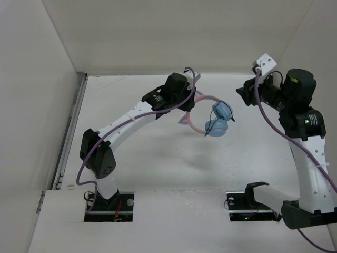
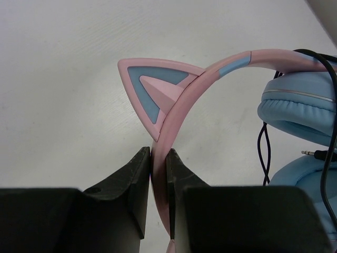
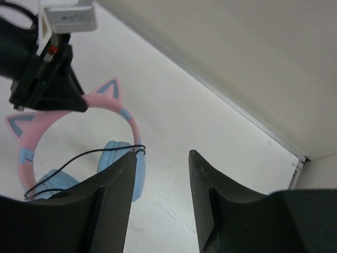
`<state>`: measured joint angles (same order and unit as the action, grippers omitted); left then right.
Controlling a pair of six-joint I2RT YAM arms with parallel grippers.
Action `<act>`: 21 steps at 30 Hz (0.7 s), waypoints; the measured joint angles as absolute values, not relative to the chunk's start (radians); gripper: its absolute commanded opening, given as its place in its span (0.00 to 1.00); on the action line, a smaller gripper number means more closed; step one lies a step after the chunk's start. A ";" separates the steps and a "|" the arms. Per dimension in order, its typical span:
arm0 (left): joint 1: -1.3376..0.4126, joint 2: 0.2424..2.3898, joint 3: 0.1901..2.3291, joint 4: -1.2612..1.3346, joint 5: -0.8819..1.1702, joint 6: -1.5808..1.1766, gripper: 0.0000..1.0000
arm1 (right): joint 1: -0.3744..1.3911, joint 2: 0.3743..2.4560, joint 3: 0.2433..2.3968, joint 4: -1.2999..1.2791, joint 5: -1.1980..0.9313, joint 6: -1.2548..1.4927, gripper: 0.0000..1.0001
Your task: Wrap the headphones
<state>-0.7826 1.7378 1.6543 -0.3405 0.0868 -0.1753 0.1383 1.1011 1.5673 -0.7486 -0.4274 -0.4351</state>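
Observation:
The headphones (image 1: pixel 217 119) have a pink headband with cat ears and light blue ear cups. My left gripper (image 1: pixel 190 103) is shut on the headband and holds them above the white table. In the left wrist view the fingers (image 2: pixel 138 174) pinch the headband (image 2: pixel 179 100) just below one cat ear (image 2: pixel 149 90). The thin black cable (image 2: pixel 265 150) loops by the ear cups (image 2: pixel 300 108), and its plug (image 2: pixel 316 154) lies between them. My right gripper (image 1: pixel 243 94) is open and empty, to the right of the ear cups. In its view the jaws (image 3: pixel 162 155) frame the table, with the headphones (image 3: pixel 124 113) at left.
White walls close in the table at the back, left and right (image 1: pixel 174 31). A metal strip (image 1: pixel 73 121) runs along the table's left edge. Thick purple cables (image 1: pixel 274 124) hang along both arms. The near shelf (image 1: pixel 174 221) holds the arm bases.

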 measured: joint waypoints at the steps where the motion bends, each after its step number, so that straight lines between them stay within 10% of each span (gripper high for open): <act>1: -0.763 1.738 1.642 -0.339 0.085 -0.177 0.02 | 0.115 1.082 1.541 -0.703 -0.429 -0.387 0.51; 21: -0.466 1.987 1.560 -0.257 0.057 -0.189 0.02 | -0.055 0.890 1.302 -0.515 -0.484 -0.086 0.54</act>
<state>-0.4660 1.9873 1.5600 -0.2573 0.0574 -0.1886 -0.0551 0.8898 1.3022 -0.5152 -0.4835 -0.0860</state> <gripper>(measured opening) 0.127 0.534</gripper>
